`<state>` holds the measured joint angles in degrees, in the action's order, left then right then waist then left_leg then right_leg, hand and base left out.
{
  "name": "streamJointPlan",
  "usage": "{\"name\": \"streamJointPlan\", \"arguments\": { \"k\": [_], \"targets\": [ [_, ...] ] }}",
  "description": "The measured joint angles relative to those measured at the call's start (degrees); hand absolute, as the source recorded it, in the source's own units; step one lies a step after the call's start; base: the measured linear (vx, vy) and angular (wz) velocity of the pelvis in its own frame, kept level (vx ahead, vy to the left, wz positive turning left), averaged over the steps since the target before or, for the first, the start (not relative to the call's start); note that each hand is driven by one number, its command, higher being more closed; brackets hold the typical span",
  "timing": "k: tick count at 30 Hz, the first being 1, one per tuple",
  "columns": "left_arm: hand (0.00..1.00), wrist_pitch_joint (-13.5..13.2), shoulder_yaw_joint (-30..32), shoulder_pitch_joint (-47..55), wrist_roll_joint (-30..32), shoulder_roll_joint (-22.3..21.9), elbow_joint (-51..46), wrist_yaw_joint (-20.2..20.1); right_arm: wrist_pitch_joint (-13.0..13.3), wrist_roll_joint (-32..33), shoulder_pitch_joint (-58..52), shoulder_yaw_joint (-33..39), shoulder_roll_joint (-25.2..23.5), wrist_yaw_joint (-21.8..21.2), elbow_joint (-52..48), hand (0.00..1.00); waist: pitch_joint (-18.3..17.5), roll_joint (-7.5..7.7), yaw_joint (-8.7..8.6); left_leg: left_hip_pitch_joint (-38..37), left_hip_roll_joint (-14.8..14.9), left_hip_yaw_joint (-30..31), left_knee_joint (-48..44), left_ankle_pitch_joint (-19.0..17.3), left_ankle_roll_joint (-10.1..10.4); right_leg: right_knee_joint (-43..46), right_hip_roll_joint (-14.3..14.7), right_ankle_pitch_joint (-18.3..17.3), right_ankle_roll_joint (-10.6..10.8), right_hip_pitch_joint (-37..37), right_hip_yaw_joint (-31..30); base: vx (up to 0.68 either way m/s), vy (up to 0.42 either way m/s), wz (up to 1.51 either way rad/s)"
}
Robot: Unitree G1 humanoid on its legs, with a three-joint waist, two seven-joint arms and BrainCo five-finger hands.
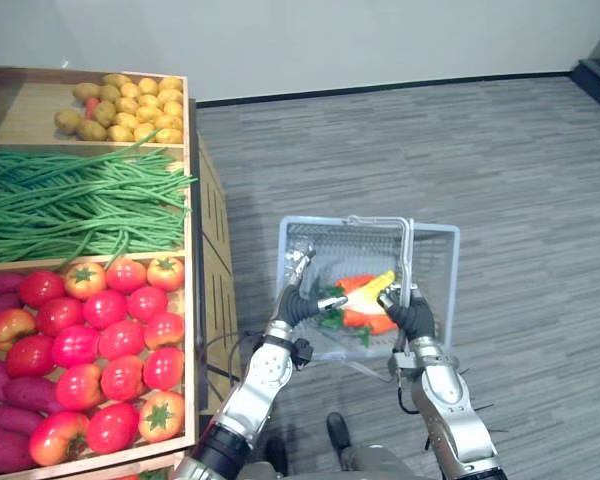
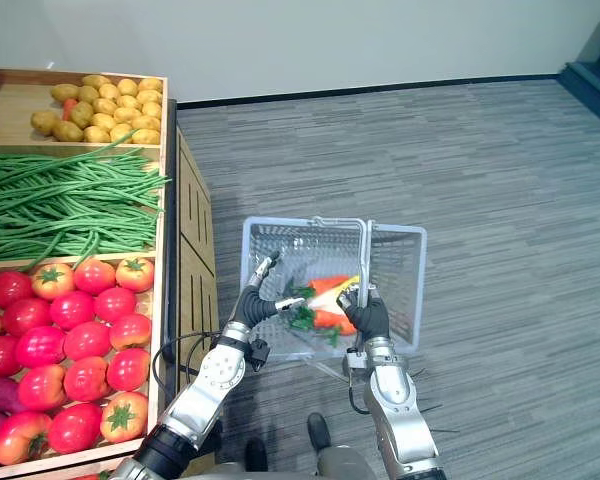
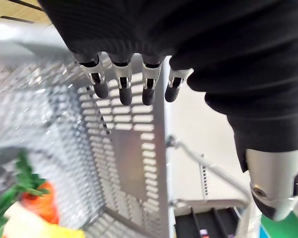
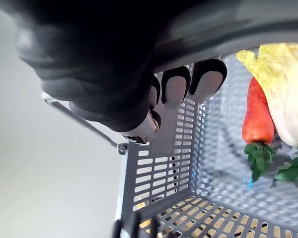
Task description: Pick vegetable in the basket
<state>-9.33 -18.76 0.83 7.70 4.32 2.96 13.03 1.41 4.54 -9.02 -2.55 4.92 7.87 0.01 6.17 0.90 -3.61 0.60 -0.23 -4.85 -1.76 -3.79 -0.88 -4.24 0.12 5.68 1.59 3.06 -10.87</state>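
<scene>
Grey basket [image 1: 438, 270] on the floor, vegetables loaded, beside the produce crates [image 1: 192, 300].
The right hand [image 1: 415, 318] has its fingers [image 4: 175, 87] clenched round the basket's handle [image 1: 407, 255]. The left hand [image 1: 298, 295] hovers at the basket's left wall, fingers [image 3: 121, 82] relaxed and grasping nothing. Carrots [image 1: 358, 285] with green tops and a pale yellow vegetable [image 1: 377, 287] lie inside the basket, between the two hands.

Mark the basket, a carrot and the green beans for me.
basket [image 1: 438, 270], left eye view, on its right side wall.
carrot [image 4: 257, 119], right wrist view, on the middle of its orange body.
green beans [image 1: 70, 200], left eye view, on the middle of the pile.
</scene>
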Motion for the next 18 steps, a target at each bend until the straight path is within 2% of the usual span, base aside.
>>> {"name": "streamJointPlan", "arguments": {
  "k": [4, 7, 11, 14, 18],
  "targets": [
    [0.00, -1.30, 4.02, 5.21, -5.40, 2.66, -3.41, -3.17, -0.13, -0.86, -0.25, 5.04, -0.06, 0.77, 4.23, 1.00, -0.02, -0.04, 1.18, -0.12, -0.10, 0.38, -0.01, 0.21, -0.12, -0.02, -0.16, 0.00, 0.00, -0.40, 0.60, -0.01, 0.026, 0.08],
    [0.00, -1.33, 10.70, 9.48, -9.97, 2.75, -3.36, -4.30, -0.26, -0.94, -0.60, 9.50, -0.13, 0.81, 7.91, 1.00, -0.18, -0.02, 1.44, -0.34, -0.27, 1.41, 0.24, 0.35, -0.21, -0.13, -0.36, -0.05, 0.04, -0.96, 1.57, -0.03, 0.027, 0.17],
    [0.00, -1.09, 17.79, 10.68, -10.02, 2.97, 3.85, -4.35, -0.25, -0.94, -1.58, 12.67, -0.11, 0.65, 11.92, 1.00, -1.06, -0.04, 1.47, -0.46, -0.51, 3.20, 1.91, 1.70, 0.26, -0.15, -0.61, -0.20, 0.23, -0.95, 3.56, -0.03, 0.012, 0.22],
    [0.00, 0.13, 20.66, 10.85, -9.02, 3.31, 10.03, -4.40, -0.26, -0.93, -1.61, 13.75, -0.09, -0.29, 15.85, 1.00, -1.40, -0.07, 1.66, -0.48, -0.47, 3.37, 1.99, 2.00, 0.40, -0.14, -0.65, -0.20, 0.24, -1.04, 4.09, -0.03, 0.010, 0.09],
    [0.00, 0.38, 21.64, 10.97, -5.28, 3.27, 13.90, -5.43, -0.29, -1.03, -2.18, 13.75, -0.12, -1.45, 18.27, 1.00, -1.40, -0.07, 1.89, -0.91, -0.47, 3.37, 3.10, 2.76, 0.59, -0.14, -0.67, -0.43, 0.57, -1.02, 4.48, -0.02, 0.006, 0.04]
  ]
}}
